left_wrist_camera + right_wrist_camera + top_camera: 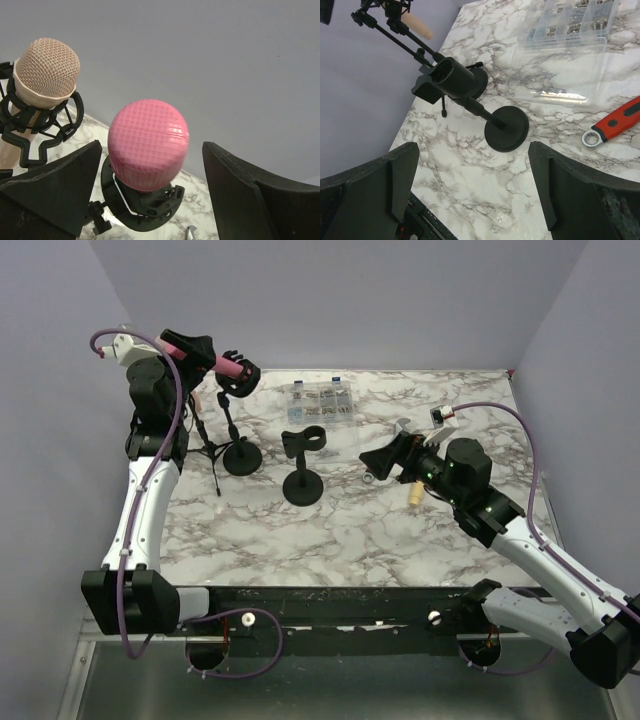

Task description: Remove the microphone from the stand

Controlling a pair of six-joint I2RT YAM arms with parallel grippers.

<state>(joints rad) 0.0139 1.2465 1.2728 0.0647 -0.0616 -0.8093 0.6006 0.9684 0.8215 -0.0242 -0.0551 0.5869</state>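
A pink microphone (pixel 228 365) sits in a black shock mount (pixel 240 382) on a round-based stand (pixel 242 456) at the back left. In the left wrist view its pink head (pixel 148 145) lies between my left gripper's fingers (pixel 60 185), not touching either. My left gripper (pixel 200 348) is open around the head. A beige microphone (pixel 47 70) sits in its own mount (pixel 30 130) just beside it. My right gripper (pixel 385 460) is open and empty over the table (pixel 472 150), right of an empty black stand (pixel 303 485).
A tripod stand (pixel 207 447) is left of the pink microphone's stand. A clear parts box (pixel 322 400) lies at the back centre. A red-handled wrench (pixel 615 122) lies near my right gripper. A small beige object (pixel 413 495) lies under the right arm.
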